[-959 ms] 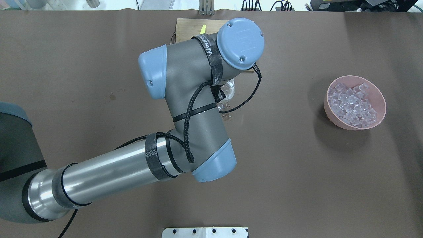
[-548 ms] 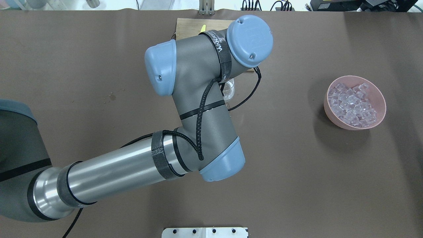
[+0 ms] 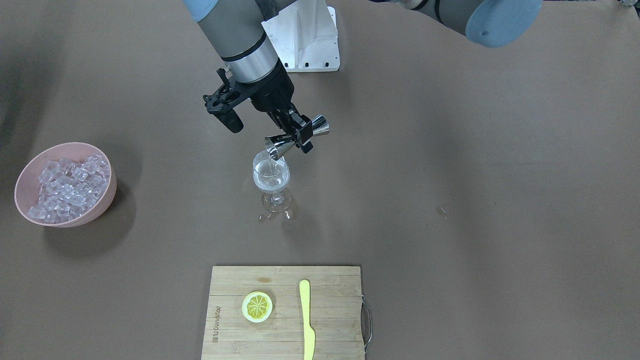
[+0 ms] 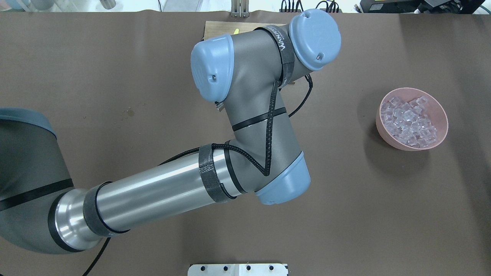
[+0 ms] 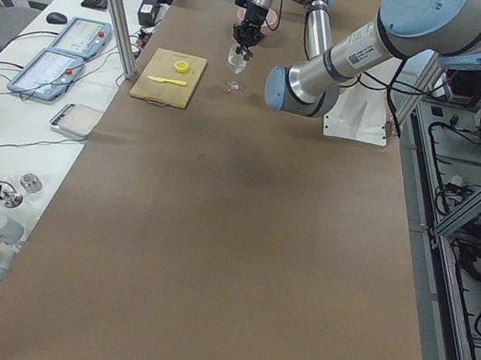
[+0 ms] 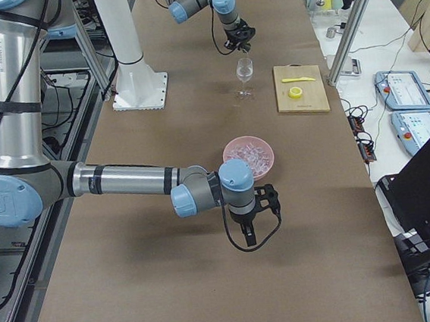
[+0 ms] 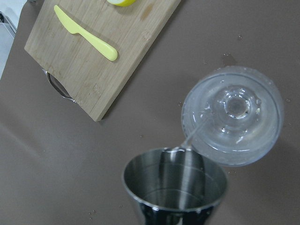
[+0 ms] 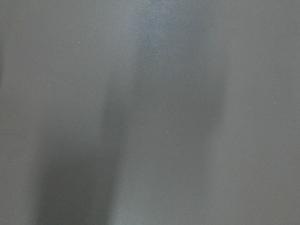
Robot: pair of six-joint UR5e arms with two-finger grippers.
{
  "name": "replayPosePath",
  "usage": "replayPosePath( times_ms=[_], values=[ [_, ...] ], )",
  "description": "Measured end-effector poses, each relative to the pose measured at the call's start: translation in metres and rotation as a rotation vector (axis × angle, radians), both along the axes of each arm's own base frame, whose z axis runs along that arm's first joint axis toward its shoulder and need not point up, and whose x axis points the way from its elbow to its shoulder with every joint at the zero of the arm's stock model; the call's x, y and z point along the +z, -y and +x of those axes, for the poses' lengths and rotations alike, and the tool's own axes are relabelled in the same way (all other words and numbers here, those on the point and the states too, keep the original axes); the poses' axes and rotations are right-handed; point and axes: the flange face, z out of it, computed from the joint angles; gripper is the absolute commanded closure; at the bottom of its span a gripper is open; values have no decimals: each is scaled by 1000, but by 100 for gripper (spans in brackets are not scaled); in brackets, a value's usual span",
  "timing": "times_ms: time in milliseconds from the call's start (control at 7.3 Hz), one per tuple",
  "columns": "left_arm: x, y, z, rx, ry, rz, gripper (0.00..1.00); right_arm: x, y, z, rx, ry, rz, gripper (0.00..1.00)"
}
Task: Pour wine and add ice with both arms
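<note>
Black strapping (image 4: pixel 284 50) round the left arm (image 4: pixel 253 99) bore white lettering, of which only the start, what looked like WAN, could be read. The bamboo board (image 3: pixel 330 300) had a dark mark burned along one edge, too small to make out.

The left fingers (image 3: pixel 304 137) were closed on the narrow waist of a steel jigger (image 3: pixel 280 145), which was tipped on its side with its mouth just below them. From that mouth the wine (image 7: pixel 194 133) ran as a thin, clear, colourless thread into a stemmed glass (image 3: pixel 271 185) standing upright directly under the fingers, and a little of it lay in the bowl of the glass. A few droplets (image 3: pixel 261 217) dotted the brown table (image 3: pixel 475 200) by the glass's foot.

The ice (image 3: pixel 67 187), a heap of small glassy cubes, filled a pink bowl (image 3: pixel 107 200) well apart from the left fingers, off to the robot's right. Beyond the glass from those fingers lay the board, with a yellow lemon slice (image 3: pixel 257 306) and a yellow knife (image 3: pixel 307 320) side by side on it, not touching.

The right fingers (image 6: pixel 249 234) hung above bare table near the bowl of ice. They showed only in the side view, so whether they were parted or closed could not be told. Their own camera showed nothing but blurred table. In the overhead view the left arm hid the glass and the jigger.
</note>
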Motion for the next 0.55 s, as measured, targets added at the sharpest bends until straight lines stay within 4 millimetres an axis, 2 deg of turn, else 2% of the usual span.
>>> replayPosePath(
  times_ms=[548],
  values=[
    [3, 0, 4, -4, -64, 28, 100, -2, 1, 0, 0, 1, 4, 0]
  ],
)
